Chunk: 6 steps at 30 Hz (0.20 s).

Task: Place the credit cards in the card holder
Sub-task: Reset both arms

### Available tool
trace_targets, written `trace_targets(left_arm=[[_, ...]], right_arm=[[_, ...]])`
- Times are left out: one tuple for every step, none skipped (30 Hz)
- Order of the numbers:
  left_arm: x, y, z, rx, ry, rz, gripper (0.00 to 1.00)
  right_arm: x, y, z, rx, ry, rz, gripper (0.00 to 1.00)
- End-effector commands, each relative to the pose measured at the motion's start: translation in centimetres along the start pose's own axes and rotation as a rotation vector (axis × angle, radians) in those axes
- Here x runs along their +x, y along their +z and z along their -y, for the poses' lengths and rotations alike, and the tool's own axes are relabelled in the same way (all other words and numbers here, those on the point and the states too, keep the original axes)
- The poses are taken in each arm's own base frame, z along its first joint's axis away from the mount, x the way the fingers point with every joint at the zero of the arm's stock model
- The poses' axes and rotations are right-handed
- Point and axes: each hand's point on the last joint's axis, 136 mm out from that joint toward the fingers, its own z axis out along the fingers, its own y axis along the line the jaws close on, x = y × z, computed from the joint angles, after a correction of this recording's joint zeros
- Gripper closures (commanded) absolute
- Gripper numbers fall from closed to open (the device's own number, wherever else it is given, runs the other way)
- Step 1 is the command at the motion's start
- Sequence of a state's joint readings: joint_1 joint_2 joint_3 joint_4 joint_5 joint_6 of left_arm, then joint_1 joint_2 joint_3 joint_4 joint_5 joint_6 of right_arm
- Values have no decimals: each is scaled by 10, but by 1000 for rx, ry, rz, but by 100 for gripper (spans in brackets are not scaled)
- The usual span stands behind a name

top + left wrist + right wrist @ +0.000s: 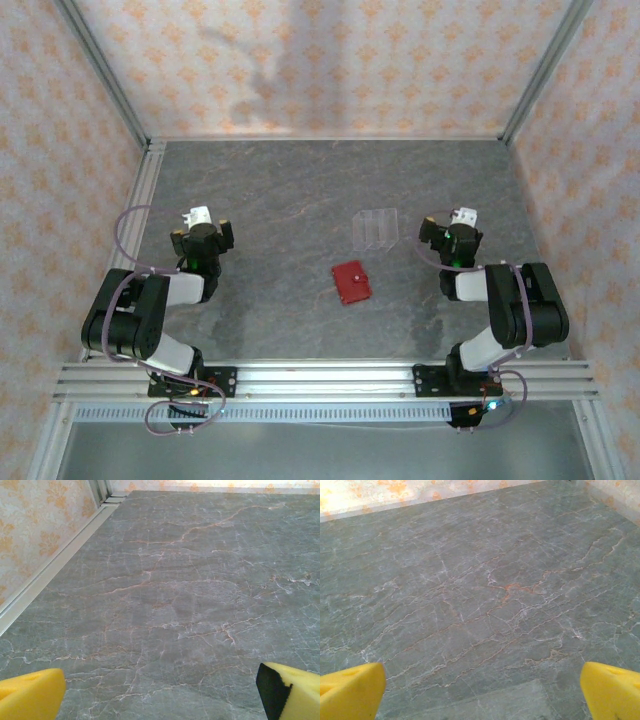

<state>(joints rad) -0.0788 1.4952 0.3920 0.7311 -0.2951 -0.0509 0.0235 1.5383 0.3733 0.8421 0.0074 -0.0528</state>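
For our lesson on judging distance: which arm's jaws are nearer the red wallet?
Right. On the right arm, the open jaws sit just right of the wallet, slightly farther back; those on the left arm sit well off to its left.

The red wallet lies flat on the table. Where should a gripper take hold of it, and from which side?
Probably from straight above, with the jaws set across two opposite edges of the red wallet. It lies closed and flat on the table, slightly turned, so only its thin edges can be pinched. The right gripper is open and looks nearer.
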Motion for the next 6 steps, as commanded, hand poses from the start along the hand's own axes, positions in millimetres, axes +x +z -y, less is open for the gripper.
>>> trace_targets(left_arm=[[-17, 2, 2, -3, -8, 47, 0], [-17, 3, 2, 3, -12, 44, 0], [-17, 3, 2, 2, -13, 46, 1], [-17, 2, 2, 4, -13, 48, 1], [-17, 2, 2, 5, -11, 51, 0], [-17, 2, 2, 5, -10, 50, 0]], right_arm=[[-13, 2, -8, -32, -13, 39, 1], [-12, 2, -8, -33, -13, 39, 1], [-12, 2, -9, -33, -14, 37, 1], [-12, 2, -9, -33, -13, 37, 1], [-12, 2, -8, -32, -13, 37, 1], [-13, 2, -8, -32, -13, 38, 1]])
